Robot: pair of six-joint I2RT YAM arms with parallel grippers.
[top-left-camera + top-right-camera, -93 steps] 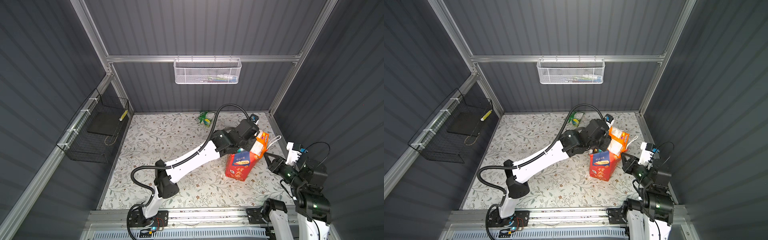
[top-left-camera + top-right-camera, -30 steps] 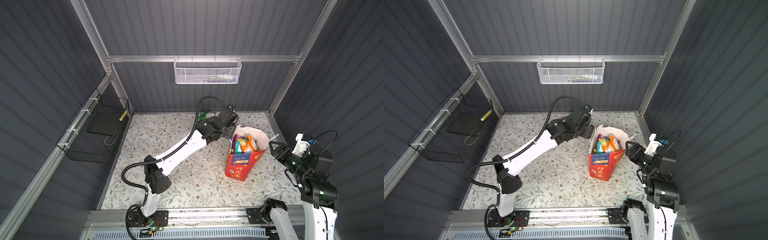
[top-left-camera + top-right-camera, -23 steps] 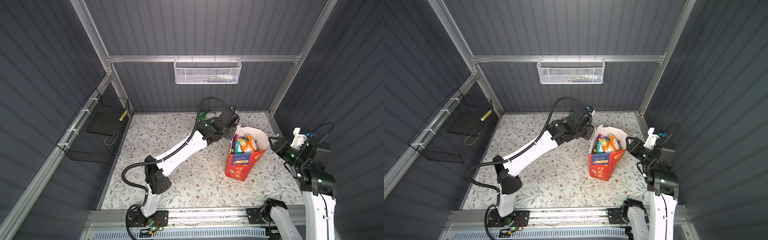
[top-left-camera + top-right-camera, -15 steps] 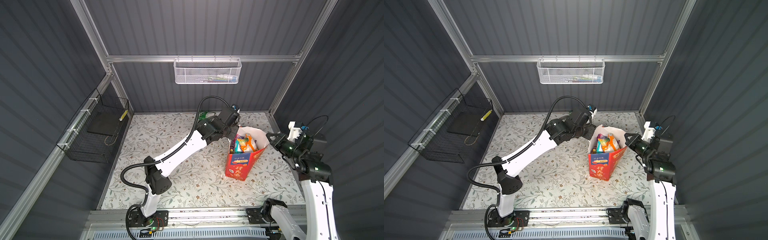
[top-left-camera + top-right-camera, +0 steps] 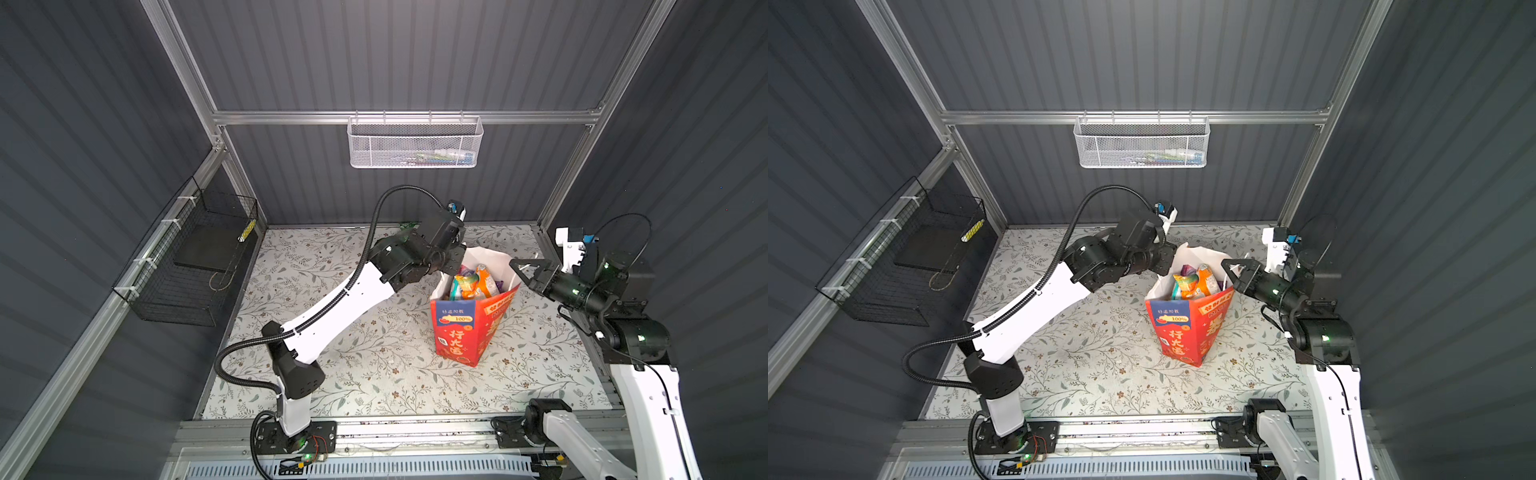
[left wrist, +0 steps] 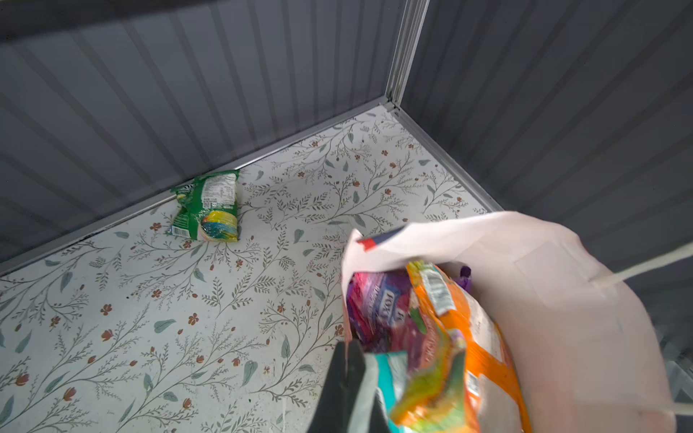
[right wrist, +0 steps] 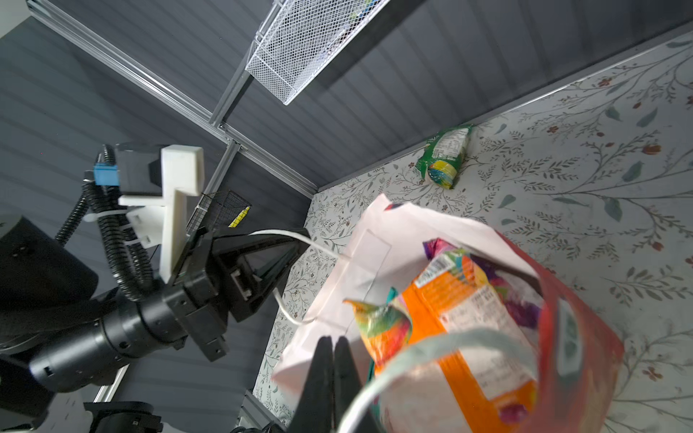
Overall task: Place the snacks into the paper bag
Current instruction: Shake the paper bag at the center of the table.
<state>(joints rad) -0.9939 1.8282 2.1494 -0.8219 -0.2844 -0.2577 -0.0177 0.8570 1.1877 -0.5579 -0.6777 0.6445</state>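
Left claw [image 7: 298, 249] and right claw [image 7: 332, 341] closed, seemingly pinching the cord handles [image 7: 322, 245] of the paper bag [image 5: 457, 332].
An uneven pull could tip it, spilling the snacks [image 5: 471, 282].

paper bag [image 5: 457, 336]: red outside, wht inside, blue label, yel chars | snacks [image 5: 473, 282] in it: orange, purple, teal | loose pkt [image 6: 206, 206]: grn + yel | tabletop [image 5: 374, 374]: wht, floral vine print | mesh basket [image 5: 415, 149]: wht | wire basket [image 5: 178, 291]: blk

A robot lab's test cell, seen in a top view: ribbed grey walls [image 5: 415, 54] on an aluminium frame [image 5: 399, 117] enclose a floral tabletop [image 5: 374, 374]. Two arms [image 5: 332, 303] are mounted on a rail [image 5: 415, 428] at bottom centre. Baskets [image 5: 413, 145] hang at upper centre and left.
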